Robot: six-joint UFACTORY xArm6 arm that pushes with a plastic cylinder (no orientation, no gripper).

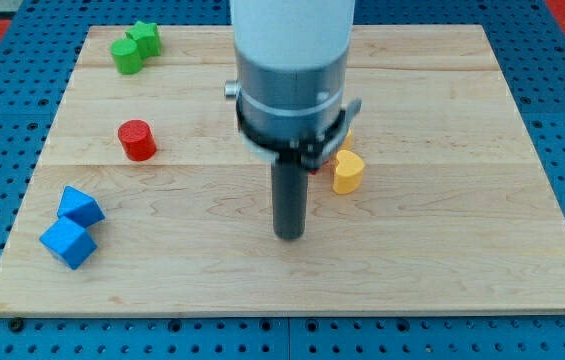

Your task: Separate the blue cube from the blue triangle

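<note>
Because the blue cube point(68, 243) and blue triangle point(81, 207) sit touching at the table's point(442, 270) lower-left corner, a push must wedge between them. My tip point(289, 235), a bare rod that holds nothing, stands well apart at mid-table. The yellow block point(348, 171) beside the arm is, I think, irrelevant.

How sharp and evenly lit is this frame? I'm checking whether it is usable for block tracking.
Camera view: lighting is even and soft, with no glare on the wooden board; the blue cube and blue triangle look crisp, with faint shadows; the arm's pale housing hides part of the board; my tip is in focus.
</note>
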